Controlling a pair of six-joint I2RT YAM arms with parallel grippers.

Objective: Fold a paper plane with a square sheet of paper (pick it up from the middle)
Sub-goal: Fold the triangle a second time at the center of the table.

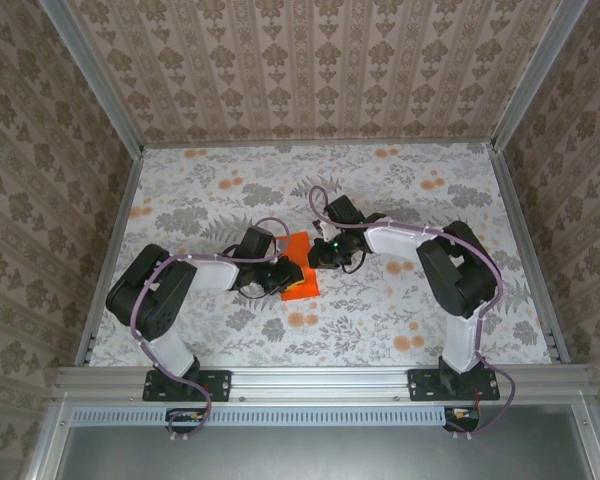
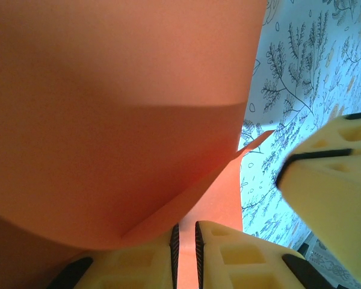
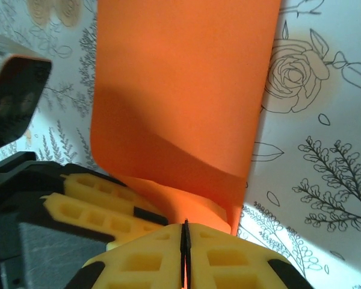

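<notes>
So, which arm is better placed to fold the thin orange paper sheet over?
Probably left: the left gripper is part open at the thin orange paper sheet under its curled flap; the right gripper clamps an edge, anchoring.

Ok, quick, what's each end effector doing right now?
Left end effector: part open, at the orange paper.
Right end effector: closed at the paper's edge; whether it grips it cannot be told.
</notes>
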